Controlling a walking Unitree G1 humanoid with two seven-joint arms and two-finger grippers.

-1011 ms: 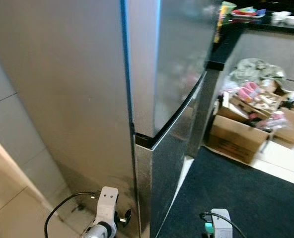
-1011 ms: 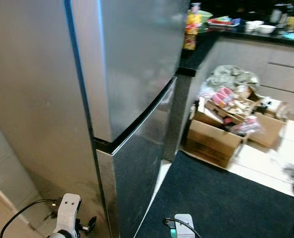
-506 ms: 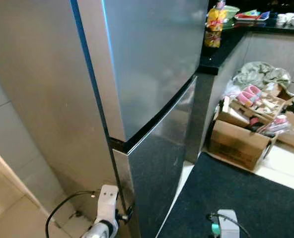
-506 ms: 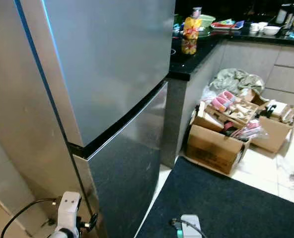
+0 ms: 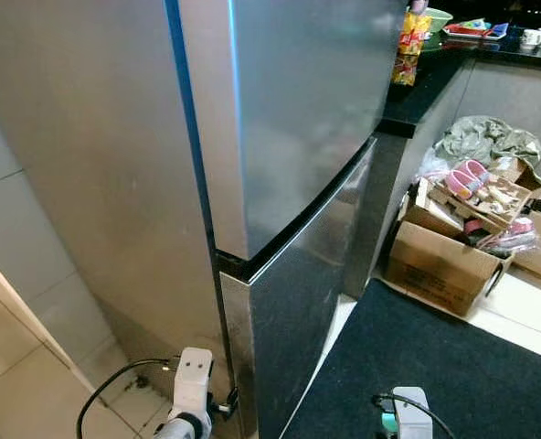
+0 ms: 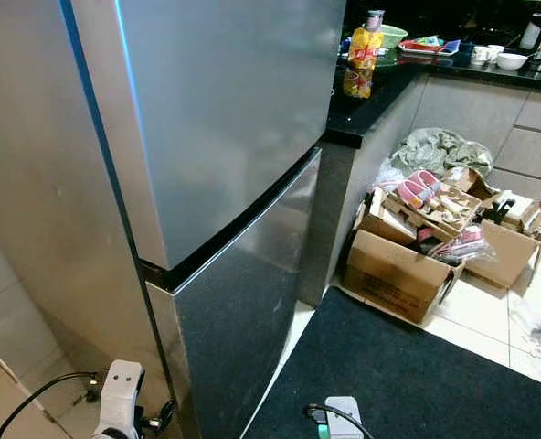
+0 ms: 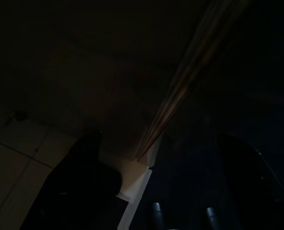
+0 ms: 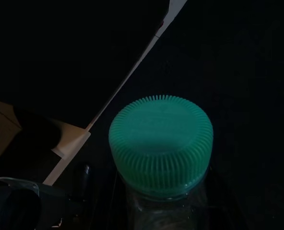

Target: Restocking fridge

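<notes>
Right gripper (image 8: 161, 211) clamped on green-capped bottle (image 8: 161, 143); left grip state indiscernible. Fridge (image 6: 225, 137) closed; stocking not yet begun.

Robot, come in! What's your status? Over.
Right claw shut on green-capped bottle. Left claw low beside fridge. Fridge doors shut, over.

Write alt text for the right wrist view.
A green ribbed bottle cap seen close from above, on a clear bottle held at the right gripper. Around it the picture is very dark, with a pale strip of floor edge running diagonally behind.
</notes>
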